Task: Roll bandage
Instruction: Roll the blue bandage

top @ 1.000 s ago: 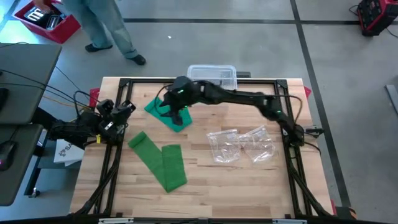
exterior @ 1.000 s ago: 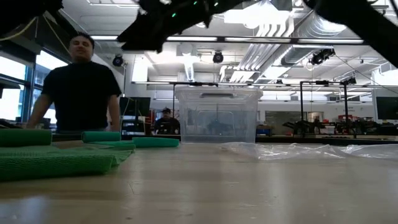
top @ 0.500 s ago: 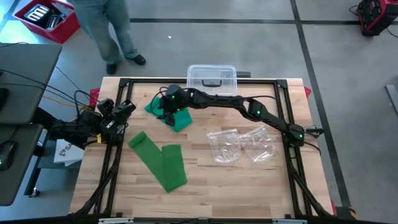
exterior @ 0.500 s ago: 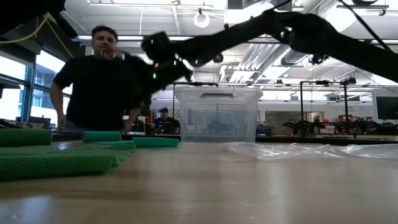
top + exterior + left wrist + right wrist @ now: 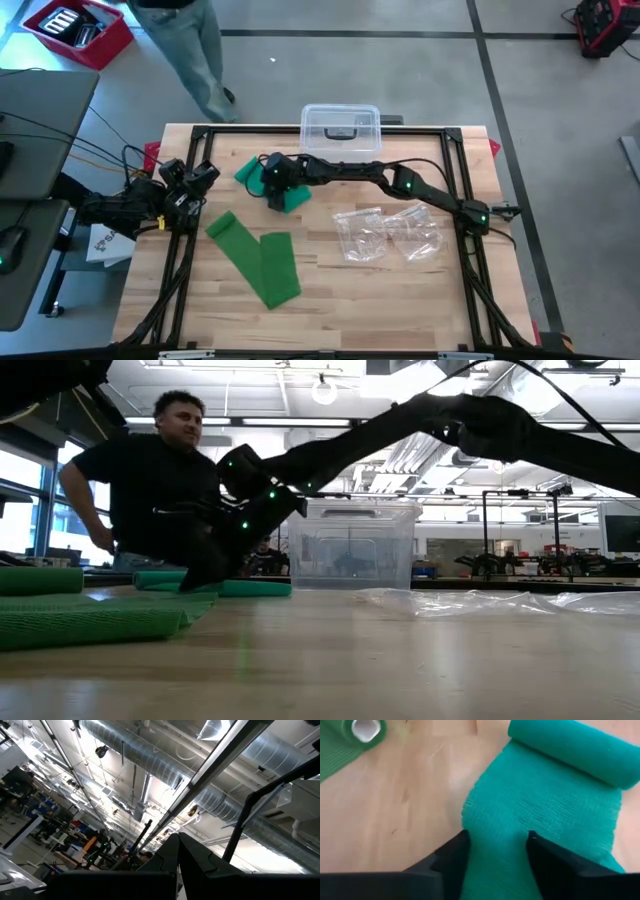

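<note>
Teal bandage (image 5: 262,182): partly unrolled, lying at table's (image 5: 380,300) far-left part, rolled end toward left. Room: concrete floor, ducts overhead, person (image 5: 150,485) standing beyond far edge. Wood tabletop with black frame. Green bandage (image 5: 255,258) unrolled near left front. Clear bin (image 5: 341,124) at far edge. Plastic bags (image 5: 390,232) right of centre. Right gripper (image 5: 495,851) spread open over teal strip. Left gripper (image 5: 205,172) clenched, above left frame rail. No legible writing.

Woven, matt teal bandage (image 5: 545,805) — seemingly crepe cloth — on smooth, pale wooden table (image 5: 410,805); clear plastic box (image 5: 341,124).
</note>
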### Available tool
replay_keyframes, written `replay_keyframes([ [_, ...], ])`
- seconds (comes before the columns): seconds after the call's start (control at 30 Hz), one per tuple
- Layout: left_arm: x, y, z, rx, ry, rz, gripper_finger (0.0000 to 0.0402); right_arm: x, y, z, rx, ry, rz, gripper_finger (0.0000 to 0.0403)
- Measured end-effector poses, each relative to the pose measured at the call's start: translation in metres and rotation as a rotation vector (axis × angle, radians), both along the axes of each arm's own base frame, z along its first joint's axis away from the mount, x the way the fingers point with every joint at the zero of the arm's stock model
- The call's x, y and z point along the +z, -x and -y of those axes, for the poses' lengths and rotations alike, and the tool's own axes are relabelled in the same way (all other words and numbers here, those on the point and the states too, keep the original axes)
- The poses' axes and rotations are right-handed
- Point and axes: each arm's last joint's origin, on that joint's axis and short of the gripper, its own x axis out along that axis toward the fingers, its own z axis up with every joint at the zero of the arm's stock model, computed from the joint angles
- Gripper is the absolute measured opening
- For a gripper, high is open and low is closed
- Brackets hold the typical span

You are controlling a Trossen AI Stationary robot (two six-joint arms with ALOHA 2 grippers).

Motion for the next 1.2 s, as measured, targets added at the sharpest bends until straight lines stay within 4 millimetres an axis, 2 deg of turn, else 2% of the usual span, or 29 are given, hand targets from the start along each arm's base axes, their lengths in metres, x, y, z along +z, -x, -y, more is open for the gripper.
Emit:
replay_keyframes([
  [0.13, 0.0, 0.0, 0.0, -0.005, -0.004, -0.001, 0.0006, -0.001, 0.004, -0.021, -0.02, -0.071, -0.097, 0.0097],
  [0.27, -0.001, -0.001, 0.001, -0.024, -0.019, -0.009, 0.0006, -0.007, 0.011, -0.05, -0.024, -0.128, -0.233, 0.0033],
  [0.4, -0.002, -0.002, 0.002, -0.043, -0.034, -0.028, 0.0006, -0.008, 0.017, -0.084, -0.031, -0.173, -0.335, 0.0004],
  [0.63, -0.005, -0.004, 0.004, -0.107, -0.054, -0.056, 0.0006, -0.006, 0.027, -0.146, -0.039, -0.244, -0.446, 0.0019],
  [0.77, -0.006, -0.005, 0.004, -0.15, -0.05, -0.076, 0.0006, 0.003, 0.03, -0.17, -0.012, -0.241, -0.447, 0.0028],
  [0.93, -0.01, -0.008, 0.005, -0.164, -0.057, -0.118, 0.0006, 0.025, 0.034, -0.176, 0.018, -0.236, -0.422, 0.0092],
  [1.1, -0.012, -0.009, 0.005, -0.163, -0.057, -0.146, 0.0006, 0.042, 0.038, -0.167, 0.087, -0.245, -0.432, 0.017],
  [1.2, -0.013, -0.01, 0.005, -0.163, -0.057, -0.156, 0.0006, 0.059, 0.041, -0.159, 0.163, -0.247, -0.409, 0.019],
])
